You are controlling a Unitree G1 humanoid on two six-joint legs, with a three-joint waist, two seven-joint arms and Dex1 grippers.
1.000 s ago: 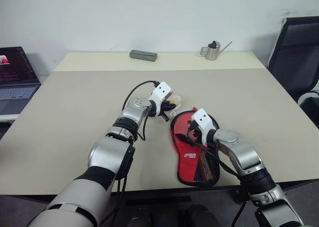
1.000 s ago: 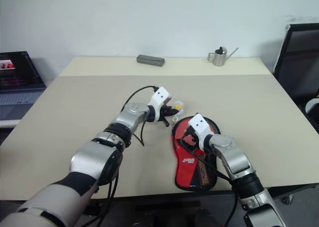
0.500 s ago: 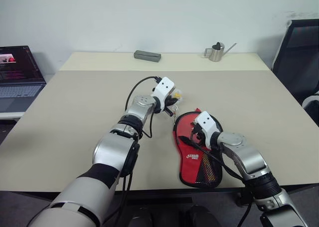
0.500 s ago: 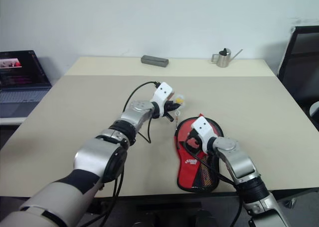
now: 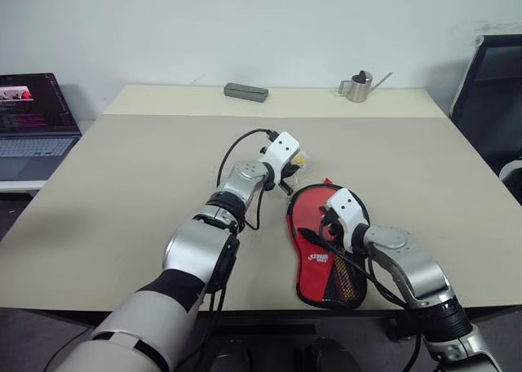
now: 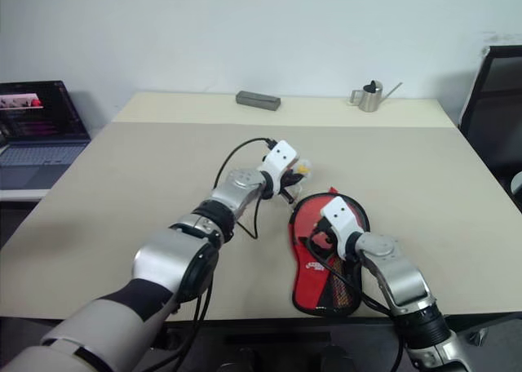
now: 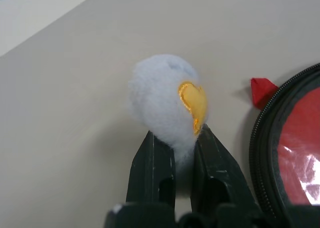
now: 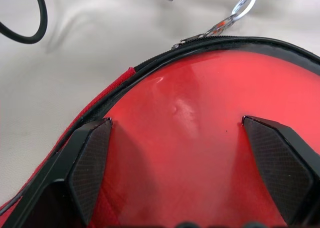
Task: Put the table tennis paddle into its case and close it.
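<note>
On the beige table (image 5: 122, 184), the case (image 5: 326, 266) holds the paddle (image 8: 200, 153); left hand (image 7: 184, 153) pinches its charm (image 7: 167, 100), right hand (image 8: 185, 153) spread wide.

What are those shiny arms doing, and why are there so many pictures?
They belong to a robot. Two pictures come from cameras on its head, looking down at a table. Two more come from cameras on its wrists. The left gripper is shut, pinching a fluffy white charm with a yellow heart, joined by a little chain to the zip of a red case. The right gripper is open, its fingers spread over the red paddle lying inside the case. A laptop, a small metal can and a grey box sit farther away.
</note>
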